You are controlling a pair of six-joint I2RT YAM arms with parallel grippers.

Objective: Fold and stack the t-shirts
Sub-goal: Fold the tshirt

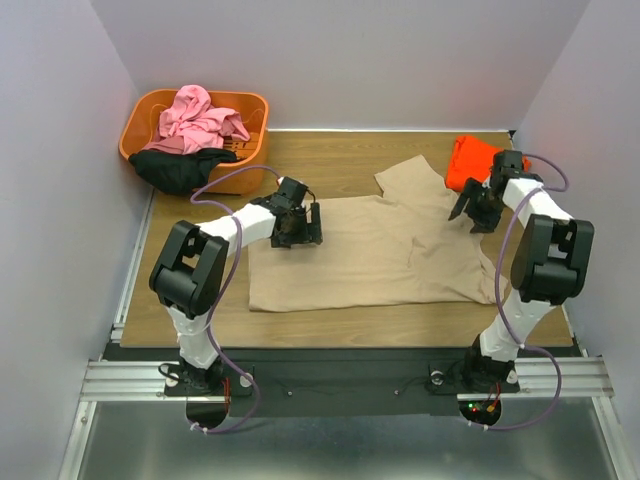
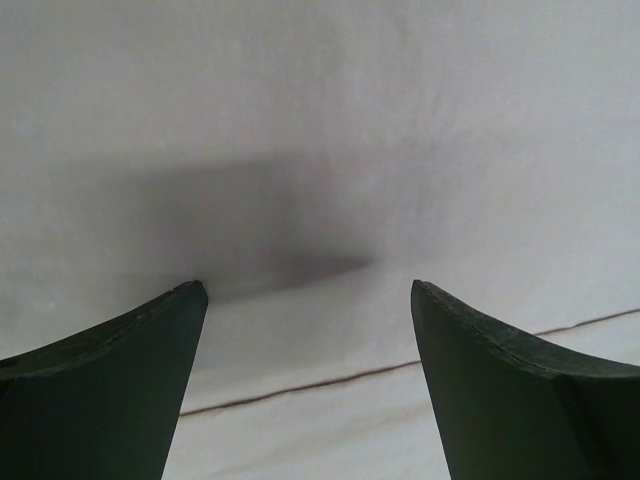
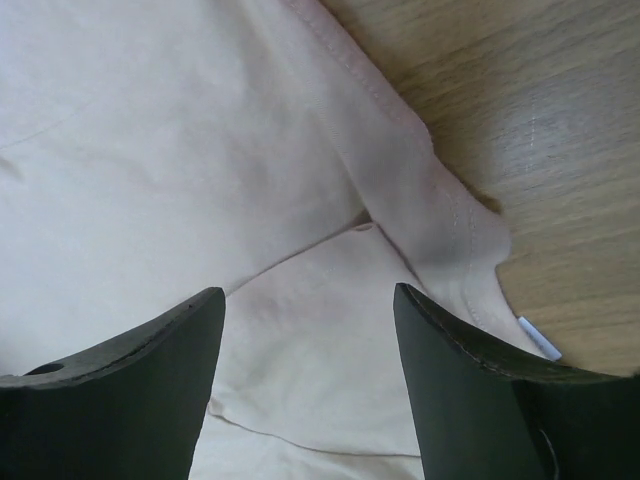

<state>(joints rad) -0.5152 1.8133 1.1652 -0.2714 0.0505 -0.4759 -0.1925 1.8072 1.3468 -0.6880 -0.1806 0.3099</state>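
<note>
Tan t-shirt (image 1: 370, 255) lies spread flat on the table (image 1: 330, 160), one sleeve toward the far edge. White tag (image 3: 540, 338) at its stitched edge; print not legible. Left gripper (image 2: 310, 288) close over its left part, jaws spread, nothing between. Right gripper (image 3: 310, 292) above its right part, jaws spread, empty. Orange-red t-shirt (image 1: 470, 160) far right, partly behind the right arm. Pink t-shirt (image 1: 200, 120) and black t-shirt (image 1: 180, 170) bunched in the basket (image 1: 135, 125), far left.

You have a plain tan cloth t-shirt (image 1: 360, 255), a bright orange-red cloth t-shirt (image 1: 468, 160), a crumpled pink cloth t-shirt (image 1: 200, 118) and a black cloth t-shirt (image 1: 185, 170). Your plastic mesh basket (image 1: 258, 125) is orange; the desk (image 1: 330, 160) shows brown wood grain.
</note>
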